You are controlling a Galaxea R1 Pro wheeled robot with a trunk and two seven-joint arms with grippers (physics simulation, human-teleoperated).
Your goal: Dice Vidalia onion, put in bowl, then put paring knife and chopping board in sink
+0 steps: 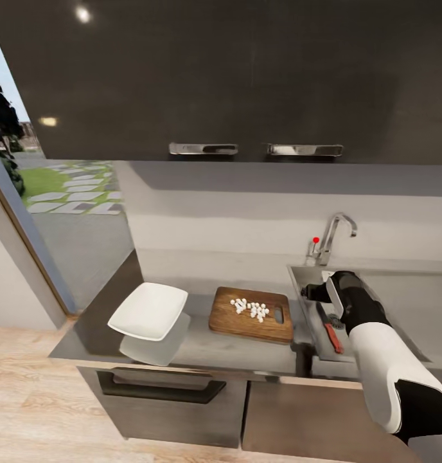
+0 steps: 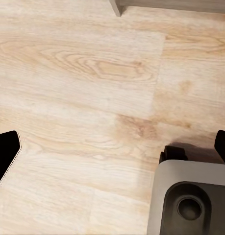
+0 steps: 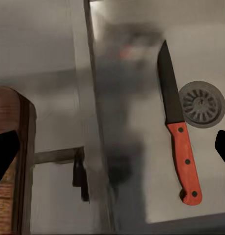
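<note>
Here we see the glossy dark grey countertop (image 1: 92, 334) under dark wall cabinets, beside a window. The right arm reaches over the sink (image 1: 302, 278); its right claw (image 3: 112, 152) stands open and empty above the paring knife (image 3: 178, 132), lying beside the drain. The left claw (image 2: 112, 152), seemingly open, faces the wooden floor (image 2: 83, 73). The diced onion (image 1: 250, 309) sits on the chopping board (image 1: 234, 321), right of the bowl (image 1: 148, 310).

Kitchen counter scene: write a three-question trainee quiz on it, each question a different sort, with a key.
1. True or false: the paring knife lies in the sink.
2. The diced onion sits on: A) the bowl B) the chopping board C) the countertop.
3. Fill in: the knife lies beside the sink's round ____.

Key: 1 true; 2 B; 3 drain.
</note>
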